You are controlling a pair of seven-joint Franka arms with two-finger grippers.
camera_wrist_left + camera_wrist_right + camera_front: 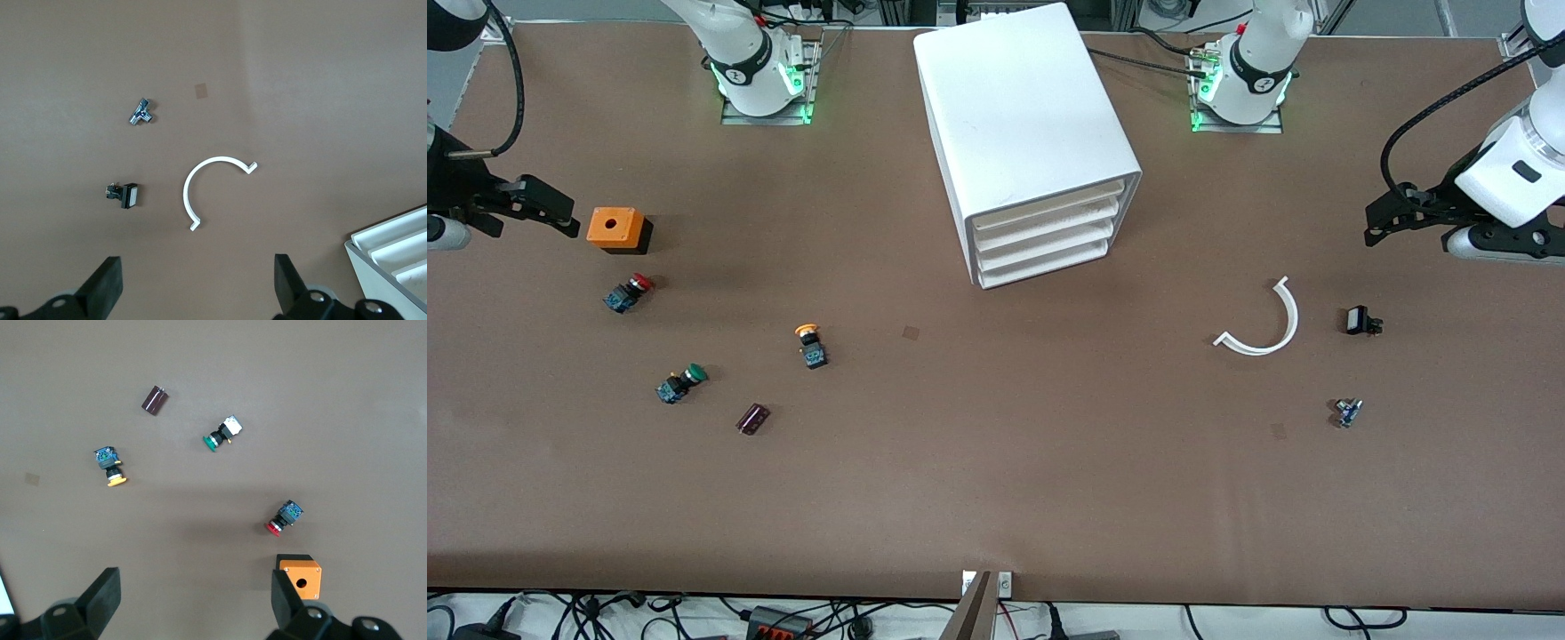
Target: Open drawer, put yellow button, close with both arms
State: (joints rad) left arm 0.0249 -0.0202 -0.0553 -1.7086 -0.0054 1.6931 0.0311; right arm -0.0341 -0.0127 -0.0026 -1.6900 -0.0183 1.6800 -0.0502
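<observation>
The yellow button (810, 345) lies on its side on the brown table, nearer to the front camera than the white drawer cabinet (1032, 142) and toward the right arm's end. It also shows in the right wrist view (111, 466). All the cabinet's drawers are shut; its corner shows in the left wrist view (393, 257). My right gripper (560, 212) is open and empty above the table beside an orange box, its own view showing spread fingers (193, 593). My left gripper (1373, 224) is open and empty over the left arm's end (197, 280).
An orange box (615, 228), a red-capped button (629, 292), a green-capped button (680, 383) and a dark small cylinder (752, 419) lie around the yellow button. A white curved piece (1263, 322), a black switch (1360, 321) and a small metal part (1347, 412) lie toward the left arm's end.
</observation>
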